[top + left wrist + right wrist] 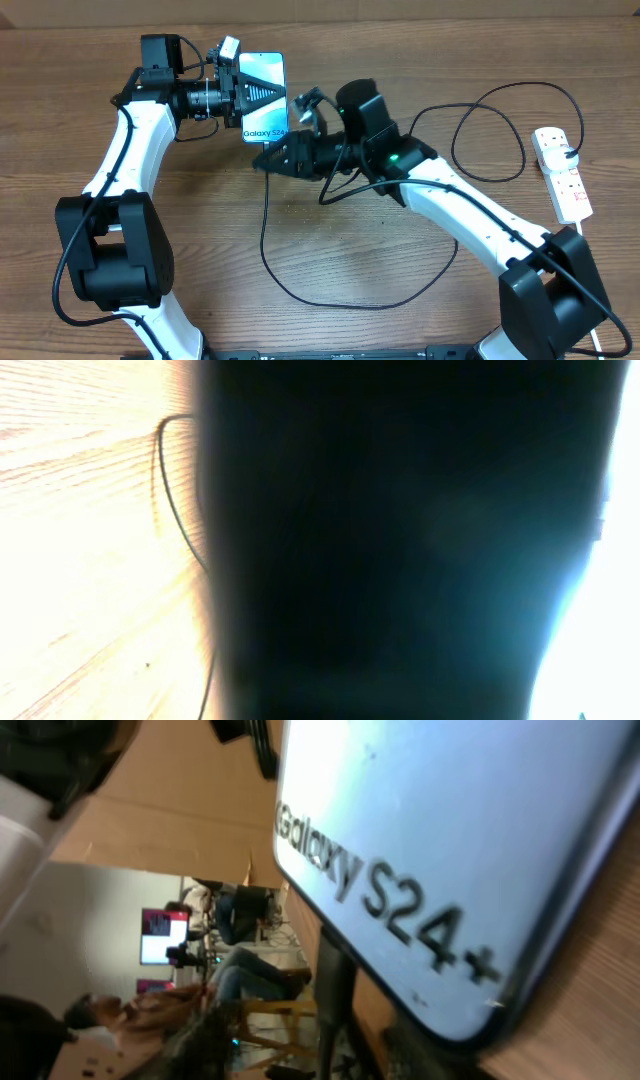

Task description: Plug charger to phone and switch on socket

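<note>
The phone (268,72) is held up above the wooden table at the back, its light blue screen reading "Galaxy S24+" (450,840). My left gripper (262,96) reaches in from the left, its dark fingers laid across the phone and shut on it. In the left wrist view a dark blur fills the middle of the frame. My right gripper (266,160) sits just at the phone's near short edge. The charger's thin black cable (264,230) runs from there, and its tip end (335,985) meets the phone's bottom edge. The right jaws themselves do not show clearly. The white socket (562,172) lies at the far right.
The black cable (490,130) loops across the table's front (330,300) and coils again near the socket. A white lead (600,325) leaves the socket toward the front right. Both arm bases stand at the near edge.
</note>
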